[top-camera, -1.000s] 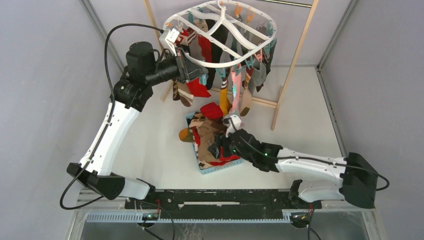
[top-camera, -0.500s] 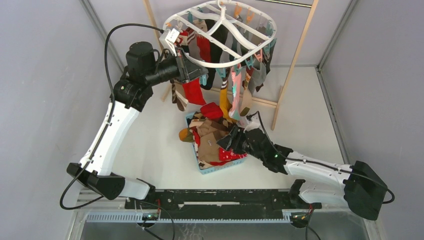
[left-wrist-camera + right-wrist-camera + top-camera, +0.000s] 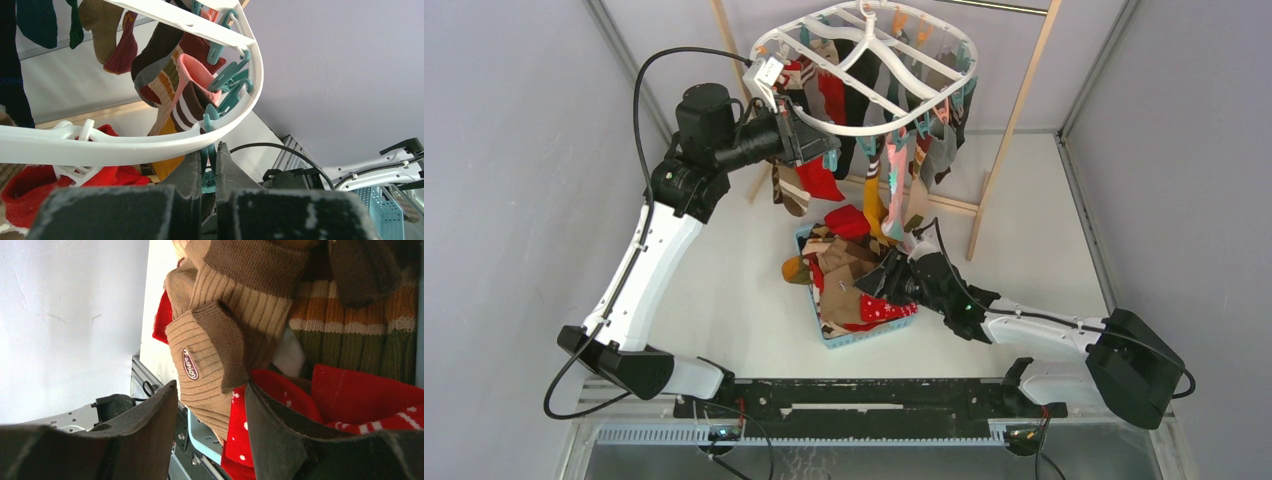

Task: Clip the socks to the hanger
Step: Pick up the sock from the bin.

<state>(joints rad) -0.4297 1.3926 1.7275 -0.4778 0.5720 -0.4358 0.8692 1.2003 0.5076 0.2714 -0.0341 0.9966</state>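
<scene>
**Left arm on a peg at the ring; right arm half open over the sock basket**

Hanger: the large white plastic oval hanger (image 3: 125, 148) hangs high at the back of the table, inside the pale wooden rack frame (image 3: 1014, 110). Socks of mixed colours (image 3: 894, 180) dangle from pegs along its near rim.

Left gripper (image 3: 209, 170): raised to the hanger's left near rim. The fingers are almost together, pinching a teal plastic clothespin (image 3: 206, 182) just under the rim. A plain red sock (image 3: 819, 180) hangs just below.

Right gripper (image 3: 210, 390): low over the small light-blue plastic basket (image 3: 869, 333), which sits mid-table below the hanger, heaped with loose socks (image 3: 839, 275). The jaws are about half open and grip nothing. The cuff of a tan ribbed sock with an oval label (image 3: 210, 355) lies between the fingers. A red sock with white snowflakes (image 3: 240, 440) lies beside the tan ribbed sock.
</scene>
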